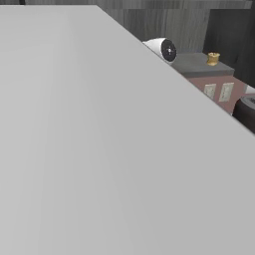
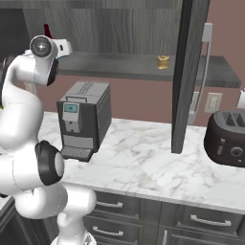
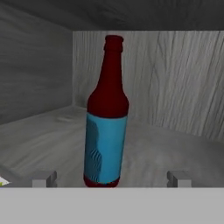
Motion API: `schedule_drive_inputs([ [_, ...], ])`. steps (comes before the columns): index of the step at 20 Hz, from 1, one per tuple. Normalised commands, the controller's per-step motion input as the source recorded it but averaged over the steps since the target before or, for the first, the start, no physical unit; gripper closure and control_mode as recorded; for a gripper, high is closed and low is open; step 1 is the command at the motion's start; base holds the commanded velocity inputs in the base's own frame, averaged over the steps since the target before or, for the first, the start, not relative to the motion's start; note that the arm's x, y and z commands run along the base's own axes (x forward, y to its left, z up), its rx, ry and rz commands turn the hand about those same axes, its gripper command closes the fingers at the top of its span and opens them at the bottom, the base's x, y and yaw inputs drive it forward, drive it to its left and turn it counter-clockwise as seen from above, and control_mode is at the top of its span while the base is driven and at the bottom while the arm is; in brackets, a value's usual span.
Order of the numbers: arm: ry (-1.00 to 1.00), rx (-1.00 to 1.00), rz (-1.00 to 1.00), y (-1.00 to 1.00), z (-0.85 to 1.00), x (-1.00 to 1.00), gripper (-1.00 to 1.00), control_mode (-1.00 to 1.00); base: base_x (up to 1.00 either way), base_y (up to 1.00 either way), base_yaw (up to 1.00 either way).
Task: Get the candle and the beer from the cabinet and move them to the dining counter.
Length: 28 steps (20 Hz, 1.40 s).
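The beer is a dark red-brown bottle with a blue label, standing upright on the shelf inside the cabinet. My gripper is open, with one fingertip on each side of the bottle's base and a gap left to both. From the right base view the bottle's red top peeks above my wrist at the cabinet's left end. The candle is a small yellow stub further right on the same shelf, also seen in the left base view as the candle.
An open dark cabinet door stands edge-on right of the candle. A large flat grey panel blocks most of the left base view. Below the shelf, a coffee machine and a toaster sit on the marble worktop.
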Motion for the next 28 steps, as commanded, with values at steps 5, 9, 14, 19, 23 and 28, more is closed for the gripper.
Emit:
schedule_drive_inputs([
  [5, 0.00, 0.00, 0.00, 0.18, 0.00, 0.20, -1.00, -1.00, 0.00, 0.00, 0.00],
  [9, 0.00, 0.00, 0.00, 0.22, 0.00, 0.15, -1.00, -1.00, 0.00, 0.00, 0.00],
  [14, 0.00, 0.00, 0.00, 0.04, 0.00, 0.17, -1.00, -1.00, 0.00, 0.00, 0.00],
  [19, 0.00, 0.00, 0.00, 0.00, 0.00, 0.17, -1.00, -1.00, 0.00, 0.00, 0.00],
  [23, 0.00, 0.00, 0.00, 0.03, 0.00, 0.15, -1.00, -1.00, 0.00, 0.00, 0.00],
  [28, 0.00, 0.00, 0.00, 0.20, 0.00, 0.12, -1.00, -1.00, 0.00, 0.00, 0.00],
])
